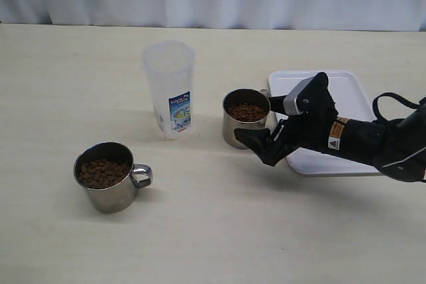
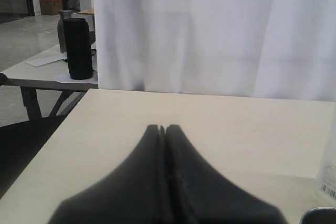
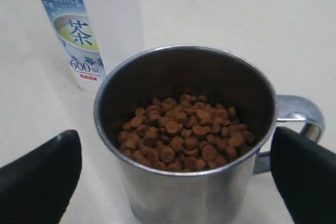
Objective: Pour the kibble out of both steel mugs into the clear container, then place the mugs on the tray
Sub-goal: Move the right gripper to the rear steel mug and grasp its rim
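Two steel mugs point(image 1: 110, 197) upright on the pale table point(image 1: 219, 237), alike: shiny, cylindrical, dark inside, a loop handle on each. Left-hand mug point(image 1: 100, 194) toward the front of the exterior view, well apart from everything else, handle point(image 1: 142, 175) turned to the right, kibble point(image 1: 101, 172) inside as a loose mass of small brown pellets below the rim. Right-hand mug point(image 1: 233, 134) just beside the tray point(image 1: 349, 91), likewise holding kibble point(image 1: 247, 112); up close in the right wrist view point(image 3: 178, 135), round, flat pellets heaped over the bottom, steel wall above them dark and bare.

Clear container point(image 1: 170, 78) upright between the two mugs and farther back, nearer the right-hand one: tall, narrow, translucent, wider at the rim, blue-and-white label point(image 1: 180, 112) low on the front. Tray white, flat, low-rimmed, partly under the right arm.

Right gripper point(image 1: 258, 120) spread wide around the right-hand mug, one black finger point(image 3: 37, 182) on each side, clear of the wall on the side away from the handle, not clamped. Left gripper point(image 2: 164, 128) with fingertips pressed together, holding nothing, pointed across the table toward a white curtain point(image 2: 210, 30).
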Controlling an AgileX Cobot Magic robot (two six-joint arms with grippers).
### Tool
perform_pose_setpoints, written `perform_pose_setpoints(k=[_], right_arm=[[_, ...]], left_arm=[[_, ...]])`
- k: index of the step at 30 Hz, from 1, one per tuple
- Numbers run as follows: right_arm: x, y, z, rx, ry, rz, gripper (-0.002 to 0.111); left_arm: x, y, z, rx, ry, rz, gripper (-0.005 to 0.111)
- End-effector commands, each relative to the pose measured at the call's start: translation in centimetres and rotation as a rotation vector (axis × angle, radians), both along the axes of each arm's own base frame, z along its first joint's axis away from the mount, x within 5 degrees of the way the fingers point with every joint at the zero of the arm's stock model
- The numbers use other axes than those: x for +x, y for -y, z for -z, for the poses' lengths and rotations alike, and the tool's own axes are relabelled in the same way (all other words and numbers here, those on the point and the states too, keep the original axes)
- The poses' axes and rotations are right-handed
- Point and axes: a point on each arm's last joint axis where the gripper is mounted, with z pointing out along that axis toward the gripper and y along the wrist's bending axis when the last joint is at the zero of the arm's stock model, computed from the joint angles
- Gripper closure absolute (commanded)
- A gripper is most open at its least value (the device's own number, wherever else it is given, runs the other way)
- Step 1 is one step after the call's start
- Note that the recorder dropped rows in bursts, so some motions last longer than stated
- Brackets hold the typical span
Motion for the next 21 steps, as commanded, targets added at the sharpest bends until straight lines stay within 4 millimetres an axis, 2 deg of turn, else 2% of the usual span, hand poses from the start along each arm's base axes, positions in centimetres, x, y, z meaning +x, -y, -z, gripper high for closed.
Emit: perform_pose_setpoints(k=[1, 6, 21], right_arm=[[1.1, -0.1, 0.9, -0.019, 0.054, -0.019, 0.028], [2.0, -0.4, 1.7, -0.038, 0.089, -0.037, 0.028], [3.3, -1.2, 3.3, 0.086, 0.121, -0.053, 0.028]], left_arm=[[0.0, 0.0, 0.0, -0.003, 0.009, 0.008, 0.107], [0.0, 0.0, 0.0, -0.003, 0.009, 0.008, 0.107], [0.0, 0.0, 0.0, -0.003, 0.009, 0.008, 0.107]])
